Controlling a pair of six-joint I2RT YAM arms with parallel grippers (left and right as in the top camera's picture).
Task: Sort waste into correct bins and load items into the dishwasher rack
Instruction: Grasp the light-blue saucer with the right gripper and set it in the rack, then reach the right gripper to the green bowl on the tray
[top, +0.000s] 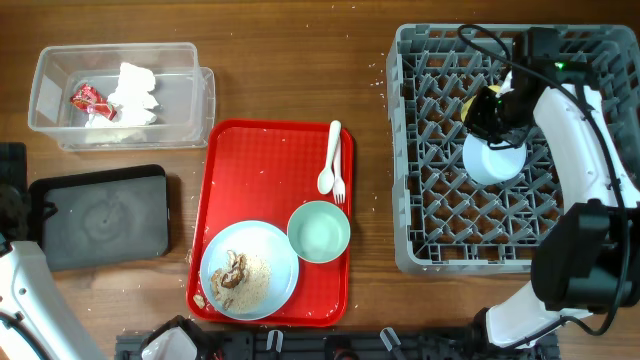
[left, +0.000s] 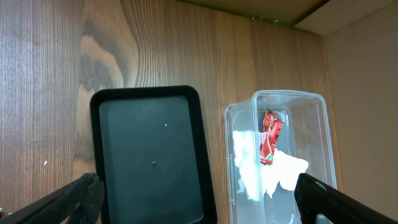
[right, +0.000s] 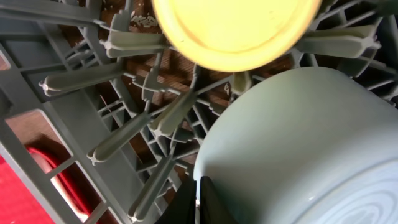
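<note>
My right gripper (top: 497, 112) is shut on the rim of an upturned mint-green bowl (top: 495, 160) inside the grey dishwasher rack (top: 430, 200). The right wrist view shows its fingers (right: 199, 199) pinching that bowl's (right: 311, 137) edge, with the yellow cup (right: 230, 31) just beyond. My left gripper (left: 199, 199) is open and empty above the black tray (left: 152, 155) and the clear tub (left: 323, 124). The tub holds the napkin (top: 135, 95) and red wrapper (top: 87, 100). The second bowl (top: 319, 231), the blue plate (top: 275, 250) with food scraps (top: 240, 275), the spoon (top: 330, 160) and the fork (top: 340, 185) lie on the red tray.
The red serving tray (top: 260, 160) sits mid-table between the bins and the rack. The black tray (top: 100, 215) lies left of it, below the clear tub (top: 190, 100). Crumbs dot the wooden table. Upright pegs (right: 81, 78) crowd round the bowl.
</note>
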